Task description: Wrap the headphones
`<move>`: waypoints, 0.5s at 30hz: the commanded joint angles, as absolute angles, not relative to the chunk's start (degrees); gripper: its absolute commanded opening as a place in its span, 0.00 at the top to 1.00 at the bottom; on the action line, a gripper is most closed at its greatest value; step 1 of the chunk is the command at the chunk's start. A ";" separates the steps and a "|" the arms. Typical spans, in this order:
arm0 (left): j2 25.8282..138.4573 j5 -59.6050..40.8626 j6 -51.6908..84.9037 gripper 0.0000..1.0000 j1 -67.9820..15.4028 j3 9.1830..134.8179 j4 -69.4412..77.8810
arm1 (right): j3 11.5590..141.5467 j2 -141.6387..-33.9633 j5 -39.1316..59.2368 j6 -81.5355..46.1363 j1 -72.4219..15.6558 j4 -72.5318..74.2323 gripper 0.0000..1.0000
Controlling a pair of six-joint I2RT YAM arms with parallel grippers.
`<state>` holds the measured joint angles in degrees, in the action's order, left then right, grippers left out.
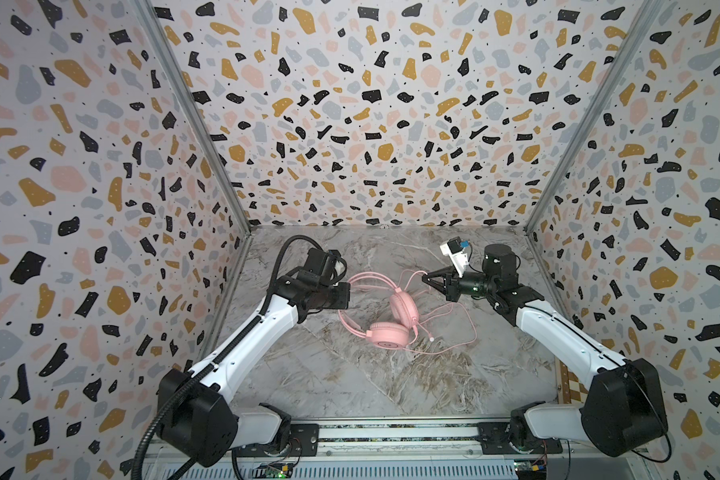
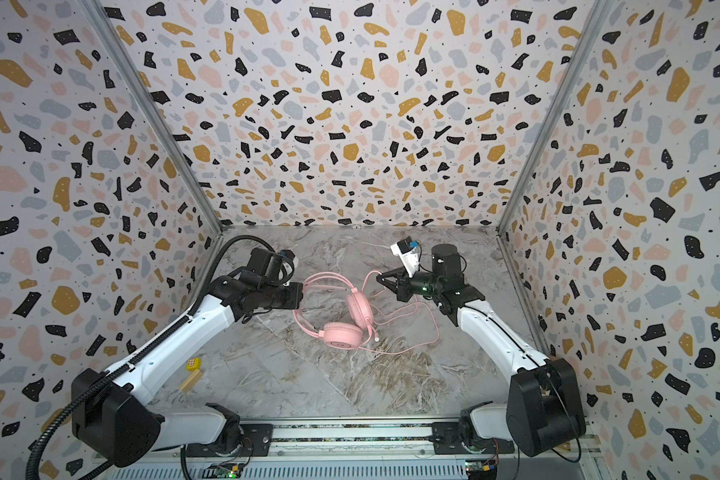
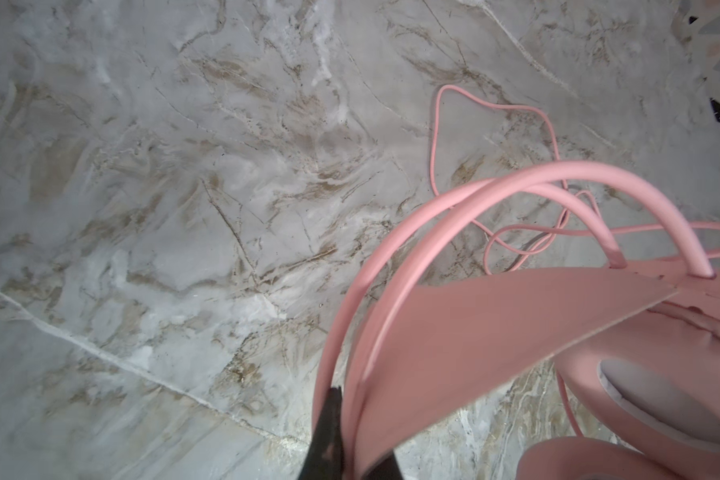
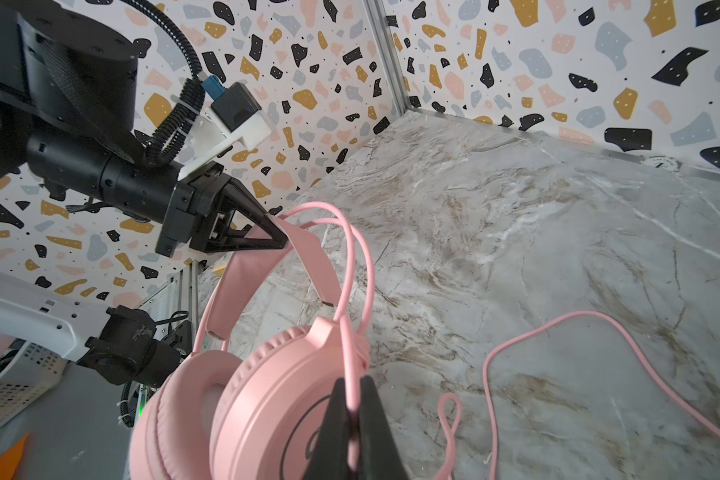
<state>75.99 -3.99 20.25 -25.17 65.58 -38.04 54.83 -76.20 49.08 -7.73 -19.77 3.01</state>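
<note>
The pink headphones (image 1: 391,334) (image 2: 341,334) sit mid-table, their two earcups close together. My left gripper (image 1: 347,293) (image 2: 301,293) is shut on the headband (image 3: 454,332), clamping its flat strap and thin wires; the right wrist view shows this grip too (image 4: 281,236). My right gripper (image 1: 425,277) (image 2: 379,277) (image 4: 352,380) is shut on the thin pink cable just above an earcup (image 4: 267,399). The remaining cable (image 1: 470,328) (image 4: 599,320) lies in loose loops on the table, right of the earcups. The small boom mic (image 1: 416,330) points toward the front.
The marble table (image 1: 350,382) is boxed in by terrazzo walls on three sides, with the arms' rail (image 1: 391,432) along the front. A small yellow block (image 2: 193,363) and a wooden block (image 2: 190,380) lie near the left wall.
</note>
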 commanded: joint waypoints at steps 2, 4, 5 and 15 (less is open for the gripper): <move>75.70 1.84 20.96 1.00 -25.92 68.62 -38.10 | 58.92 -74.32 46.54 -3.85 -22.88 -3.31 1.00; 75.59 2.94 21.31 1.00 -25.99 68.56 -37.78 | 59.75 -73.66 43.96 -2.47 -24.67 -6.00 1.00; 75.53 3.23 21.49 1.00 -25.87 68.69 -37.79 | 59.83 -73.40 42.97 -2.07 -25.23 -6.55 1.00; 69.86 10.63 22.52 1.00 -22.12 68.44 -35.77 | 58.11 -77.28 38.15 -3.31 -25.17 -5.60 0.57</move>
<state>72.95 8.08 20.62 -24.53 66.46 -39.11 57.52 -77.32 40.60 -3.31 -25.39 -4.78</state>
